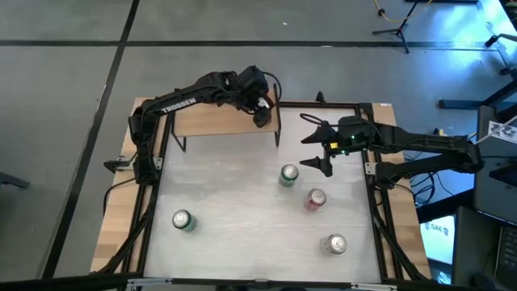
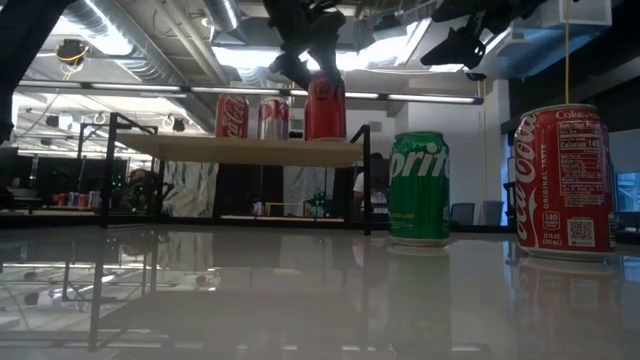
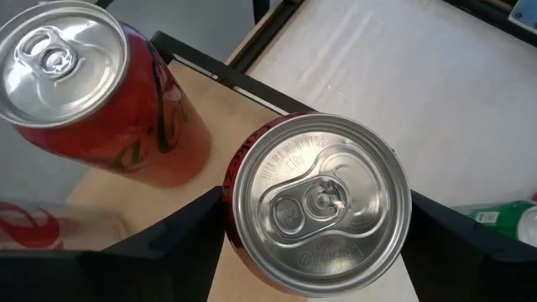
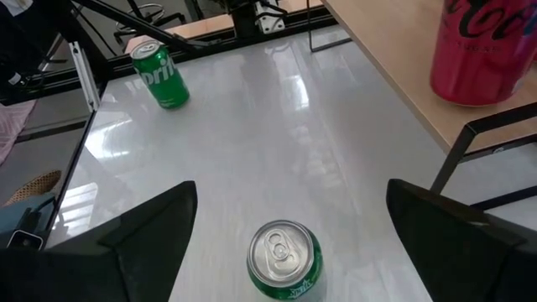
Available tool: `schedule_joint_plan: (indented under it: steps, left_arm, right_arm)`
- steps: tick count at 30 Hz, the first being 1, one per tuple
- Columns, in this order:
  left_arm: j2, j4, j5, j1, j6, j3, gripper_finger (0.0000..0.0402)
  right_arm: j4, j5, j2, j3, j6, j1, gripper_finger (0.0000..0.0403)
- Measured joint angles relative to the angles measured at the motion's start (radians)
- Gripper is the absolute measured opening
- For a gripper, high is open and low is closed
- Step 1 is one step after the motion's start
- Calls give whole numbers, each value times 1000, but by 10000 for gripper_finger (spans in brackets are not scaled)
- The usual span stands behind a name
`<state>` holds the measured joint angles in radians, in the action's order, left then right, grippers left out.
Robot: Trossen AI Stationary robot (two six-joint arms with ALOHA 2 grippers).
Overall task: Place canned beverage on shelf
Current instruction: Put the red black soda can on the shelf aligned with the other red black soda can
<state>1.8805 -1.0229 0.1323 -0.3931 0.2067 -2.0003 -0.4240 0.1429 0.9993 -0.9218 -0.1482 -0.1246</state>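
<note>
- Firstly, around the middle of the shelf (image 1: 214, 121) we see two cans already standing, a red can (image 3: 92, 92) and a paler one (image 2: 272, 118) beside it. They stand close to the can being placed. Any sideways drift of the arm could knock the red one over.
- Next, the left gripper (image 1: 260, 109) is above the shelf's right end, its jaws closed around a red cola can (image 3: 319, 205) with a finger on each side. In the low view the can seems to stand on the board, though we cannot be sure its base is fully down. If it is let go while tilted or not seated, it could topple.
- Then, this can sits near the board's edge and black frame. If a finger drags it as the jaws part or lift, we judge it could slide off onto the tabletop (image 1: 234, 194).
- Finally, the right gripper (image 1: 321, 149) hangs over the tabletop with its jaws wide apart and empty, above a green Sprite can (image 1: 288, 175). If it came down off-centre, it could tip that can towards the other red can (image 1: 315, 200) nearby.
</note>
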Motion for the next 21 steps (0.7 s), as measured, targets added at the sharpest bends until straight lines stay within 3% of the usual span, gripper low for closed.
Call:
schedule_joint_plan:
  steps: [21]
  left_arm:
    - [19, -6, -3, 3, 2, 0, 284]
  right_arm:
    - [-7, 0, 0, 0, 0, 0, 383]
